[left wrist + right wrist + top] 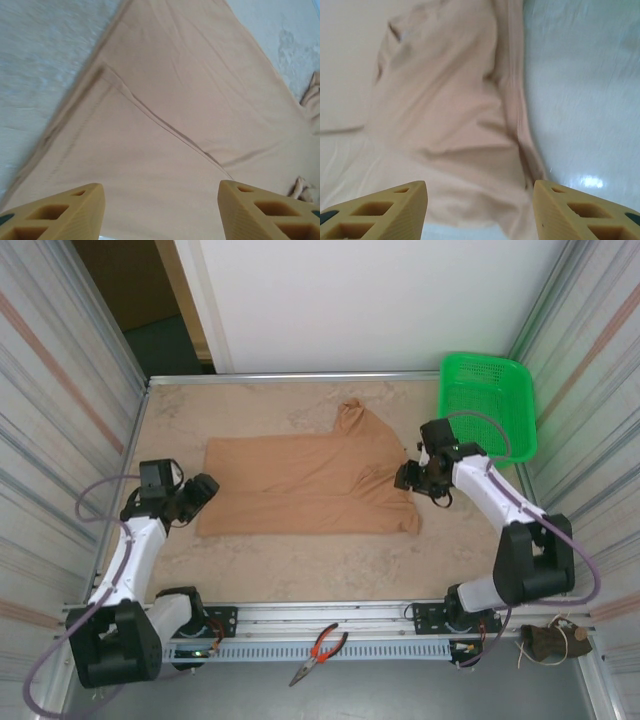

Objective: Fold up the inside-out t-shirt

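Looking at the shirt (300, 485) first: it's lying flat-ish in the middle of the counter (300, 570), stretched out sideways, so its long axis runs from one arm across to the other. Tan, thin, soft stuff. It reads as a rough rectangle, with one sleeve (350, 418) poking out toward the far edge. The left wrist view has a straight edge running diagonally across the cloth, which looks to me like one layer lying over another. The end by the right arm is a lot messier, bunched and wrinkled, with a thick rolled edge beside bare counter.

The left hand (200, 490) sits right at the shirt's left short end, fingers spread wide with nothing between them, smooth cloth in front of them. The right hand (413, 477) hovers over the opposite short end, at the rumpled corner, also spread and pinching nothing.

So each hand has its own end and neither is really "nearer" overall. My guess is the next fold goes along that long axis, the near long edge carried toward the far side, and the bunched right end probably needs tidying first or it'll fold lumpy.

Green basket (487, 400) sits off at the far right corner, well apart from the shirt.
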You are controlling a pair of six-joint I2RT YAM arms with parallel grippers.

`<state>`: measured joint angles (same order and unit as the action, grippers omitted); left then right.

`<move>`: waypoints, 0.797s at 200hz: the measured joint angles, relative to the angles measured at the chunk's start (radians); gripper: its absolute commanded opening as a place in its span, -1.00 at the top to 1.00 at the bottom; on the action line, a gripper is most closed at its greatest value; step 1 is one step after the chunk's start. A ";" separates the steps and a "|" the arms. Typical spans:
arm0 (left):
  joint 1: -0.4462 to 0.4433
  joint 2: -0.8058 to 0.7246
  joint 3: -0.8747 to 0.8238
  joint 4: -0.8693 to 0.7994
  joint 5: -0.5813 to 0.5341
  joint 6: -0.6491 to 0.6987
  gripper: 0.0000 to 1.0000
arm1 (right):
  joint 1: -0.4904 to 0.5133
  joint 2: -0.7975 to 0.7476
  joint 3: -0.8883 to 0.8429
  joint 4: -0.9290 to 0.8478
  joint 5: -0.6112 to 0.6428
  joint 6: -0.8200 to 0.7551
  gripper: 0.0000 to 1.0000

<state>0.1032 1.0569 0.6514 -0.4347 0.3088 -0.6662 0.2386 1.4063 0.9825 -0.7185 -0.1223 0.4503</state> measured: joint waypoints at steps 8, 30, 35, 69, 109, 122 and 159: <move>-0.005 0.039 0.000 0.019 0.021 0.005 -0.24 | 0.016 -0.020 -0.039 0.001 0.003 0.015 -0.12; -0.008 0.137 -0.006 0.076 0.063 0.015 -0.24 | 0.039 -0.033 -0.140 0.005 0.019 0.060 -0.07; -0.008 0.154 -0.008 0.085 0.068 0.016 -0.24 | 0.039 -0.033 -0.157 0.008 0.024 0.068 -0.05; -0.008 0.210 -0.044 0.149 0.084 0.019 -0.24 | 0.040 -0.017 -0.196 0.034 0.059 0.113 0.49; -0.007 0.168 -0.120 0.132 0.049 -0.002 -0.24 | 0.043 -0.050 -0.255 0.068 0.084 0.159 1.00; -0.007 0.121 -0.148 0.098 0.022 -0.016 -0.23 | 0.045 -0.095 -0.286 0.058 0.089 0.175 1.00; -0.007 -0.130 -0.256 -0.027 -0.034 -0.088 -0.23 | 0.058 -0.257 -0.354 0.019 0.099 0.229 1.00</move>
<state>0.0959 0.9272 0.3958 -0.4614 0.2749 -0.7544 0.2966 1.1488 0.6289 -0.6998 -0.0231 0.6788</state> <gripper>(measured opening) 0.617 0.051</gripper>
